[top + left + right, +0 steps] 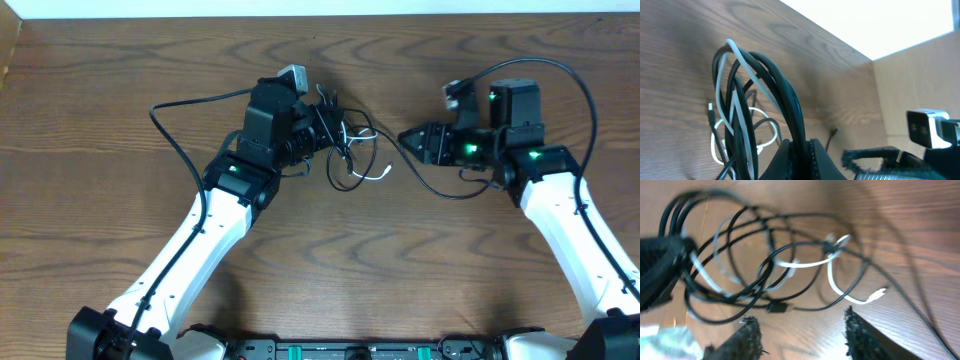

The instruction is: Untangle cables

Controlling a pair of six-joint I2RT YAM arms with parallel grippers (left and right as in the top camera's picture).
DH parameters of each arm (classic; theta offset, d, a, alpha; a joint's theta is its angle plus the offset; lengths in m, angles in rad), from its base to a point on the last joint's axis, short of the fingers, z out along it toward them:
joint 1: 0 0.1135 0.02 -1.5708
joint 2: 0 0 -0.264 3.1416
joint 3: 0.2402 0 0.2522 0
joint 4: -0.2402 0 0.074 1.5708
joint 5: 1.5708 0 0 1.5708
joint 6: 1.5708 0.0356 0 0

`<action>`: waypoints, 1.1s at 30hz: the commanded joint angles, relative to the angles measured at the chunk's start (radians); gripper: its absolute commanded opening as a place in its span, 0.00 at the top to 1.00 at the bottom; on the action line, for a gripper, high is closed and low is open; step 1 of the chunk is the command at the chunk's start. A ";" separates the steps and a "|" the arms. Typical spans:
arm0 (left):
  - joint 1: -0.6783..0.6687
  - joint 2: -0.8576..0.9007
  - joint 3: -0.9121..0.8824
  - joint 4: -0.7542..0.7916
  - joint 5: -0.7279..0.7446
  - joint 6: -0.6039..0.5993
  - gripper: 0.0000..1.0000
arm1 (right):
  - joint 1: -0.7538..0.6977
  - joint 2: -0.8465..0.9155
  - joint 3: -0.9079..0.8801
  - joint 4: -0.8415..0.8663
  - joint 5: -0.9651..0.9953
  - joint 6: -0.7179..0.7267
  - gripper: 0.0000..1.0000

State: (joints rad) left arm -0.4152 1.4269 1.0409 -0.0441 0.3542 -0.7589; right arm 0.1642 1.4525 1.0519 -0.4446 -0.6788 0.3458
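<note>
A tangle of thin black cables (345,150) with one white cable (378,175) hangs over the table's middle. My left gripper (322,125) is shut on a bundle of black cable loops (790,107) and holds them up off the wood; the white cable (742,65) runs through that bundle. My right gripper (408,139) is open and empty, just right of the tangle, its fingers (800,325) well above the wood in front of the loops (765,260). The white cable's plug end (875,296) hangs above the table.
The wooden table (120,60) ends at a pale wall along the far edge. A thicker black wire (180,110) fixed to the left arm loops out to the left, and another (585,90) arcs over the right arm.
</note>
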 commanded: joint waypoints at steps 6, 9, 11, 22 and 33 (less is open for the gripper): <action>-0.001 -0.013 0.027 0.130 0.348 0.253 0.92 | 0.064 0.027 -0.019 0.000 -0.019 0.226 0.39; -0.001 -0.013 0.027 0.159 0.416 0.269 0.92 | 0.069 0.054 -0.019 0.013 0.037 0.315 0.39; -0.001 -0.013 0.027 0.158 0.425 0.269 0.92 | 0.071 0.075 -0.019 0.033 0.070 0.359 0.40; -0.003 -0.013 0.023 0.159 0.476 0.269 0.92 | 0.106 0.137 -0.019 0.176 0.066 0.473 0.39; -0.003 -0.008 0.010 0.154 0.472 0.367 0.92 | 0.098 0.136 -0.019 0.168 -0.091 0.476 0.42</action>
State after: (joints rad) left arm -0.4152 1.4269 1.0409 0.1043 0.8062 -0.4416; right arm 0.2661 1.5784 1.0397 -0.2745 -0.7166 0.8097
